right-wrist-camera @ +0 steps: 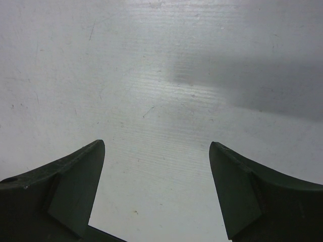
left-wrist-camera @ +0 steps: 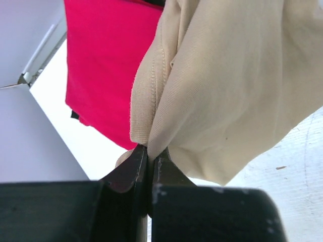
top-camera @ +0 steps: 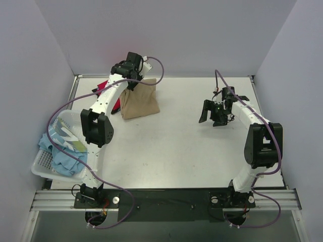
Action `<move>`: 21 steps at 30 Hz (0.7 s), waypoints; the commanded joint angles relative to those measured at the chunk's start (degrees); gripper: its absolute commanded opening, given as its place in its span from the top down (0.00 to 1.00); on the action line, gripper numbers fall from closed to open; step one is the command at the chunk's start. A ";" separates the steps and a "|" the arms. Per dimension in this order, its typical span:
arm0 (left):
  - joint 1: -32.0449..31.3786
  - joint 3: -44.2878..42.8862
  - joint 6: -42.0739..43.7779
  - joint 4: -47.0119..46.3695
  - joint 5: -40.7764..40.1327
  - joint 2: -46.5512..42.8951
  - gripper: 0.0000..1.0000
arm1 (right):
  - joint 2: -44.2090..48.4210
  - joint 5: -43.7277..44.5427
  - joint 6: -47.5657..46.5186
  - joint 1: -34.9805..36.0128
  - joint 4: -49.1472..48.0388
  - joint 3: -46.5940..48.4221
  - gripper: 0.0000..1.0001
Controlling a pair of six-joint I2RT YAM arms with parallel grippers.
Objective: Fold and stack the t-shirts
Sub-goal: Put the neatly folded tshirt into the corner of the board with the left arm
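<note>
A tan-beige t-shirt (top-camera: 140,101) hangs folded at the table's back left, its lower edge on the table. My left gripper (top-camera: 132,80) is shut on its upper edge; the left wrist view shows the beige cloth (left-wrist-camera: 227,75) pinched between the fingertips (left-wrist-camera: 150,151). A bright red t-shirt (top-camera: 108,92) lies behind and left of it, also in the left wrist view (left-wrist-camera: 106,65), with a bit of black cloth (left-wrist-camera: 74,115) under it. Light blue t-shirts (top-camera: 63,154) and a white and yellow-green cloth lie in the basket. My right gripper (top-camera: 211,117) is open and empty above bare table (right-wrist-camera: 156,146).
A white plastic mesh basket (top-camera: 43,164) stands at the table's left front edge. Grey walls enclose the table at the back and sides. The left arm (top-camera: 101,108) reaches across the left side of the table.
</note>
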State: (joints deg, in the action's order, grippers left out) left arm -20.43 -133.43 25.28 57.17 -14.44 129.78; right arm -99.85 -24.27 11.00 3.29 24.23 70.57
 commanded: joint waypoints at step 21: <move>8.37 -14.84 -3.12 -0.21 -1.13 -0.58 1.00 | 1.50 1.42 -1.95 -0.56 1.00 -2.45 0.20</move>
State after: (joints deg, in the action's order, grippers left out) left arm -16.08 -143.04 26.09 58.26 -18.50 129.84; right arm -99.85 -23.73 10.02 3.29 24.18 68.73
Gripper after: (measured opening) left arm 0.066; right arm 0.796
